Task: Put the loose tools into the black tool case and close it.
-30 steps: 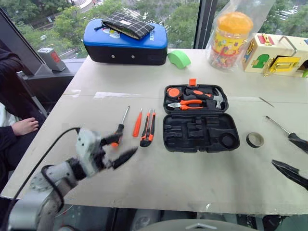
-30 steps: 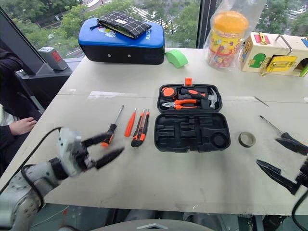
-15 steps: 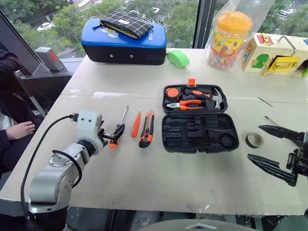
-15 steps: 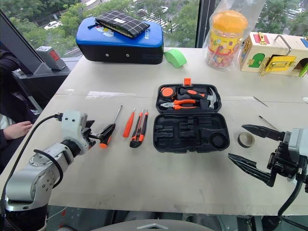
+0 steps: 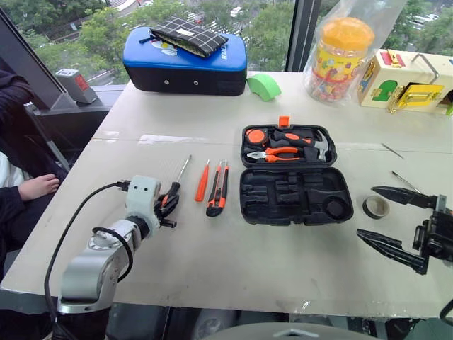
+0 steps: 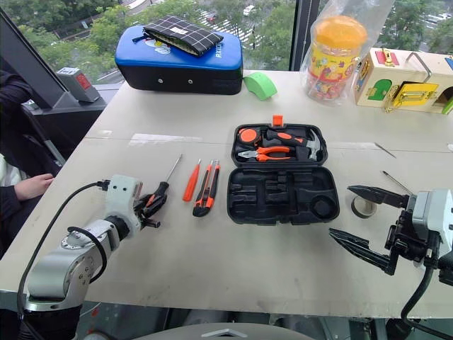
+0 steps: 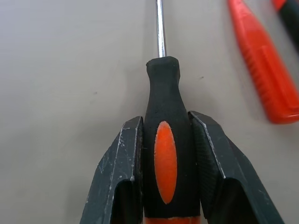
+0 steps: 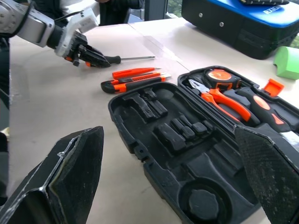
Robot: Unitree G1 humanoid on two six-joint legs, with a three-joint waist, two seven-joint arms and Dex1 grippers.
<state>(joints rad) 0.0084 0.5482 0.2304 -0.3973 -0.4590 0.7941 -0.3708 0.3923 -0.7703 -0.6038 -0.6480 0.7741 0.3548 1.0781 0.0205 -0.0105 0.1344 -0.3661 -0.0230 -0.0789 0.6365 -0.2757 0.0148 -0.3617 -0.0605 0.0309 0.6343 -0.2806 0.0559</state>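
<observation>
Two left fingers pinch the unbranded screwdriver; right fingers spread wide.

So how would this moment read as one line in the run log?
left end effector: shut on screwdriver | right end effector: open | tool case: open

Left gripper reaches low with fingers pinched together around a handle; right gripper hovers with fingers spread wide.

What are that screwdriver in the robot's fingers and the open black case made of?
Screwdriver: shiny steel-looking shaft; matte black handle with orange inlay, probably rubbery plastic. Case: likely hard moulded plastic, judging by its shaped recesses and dull sheen.
</observation>
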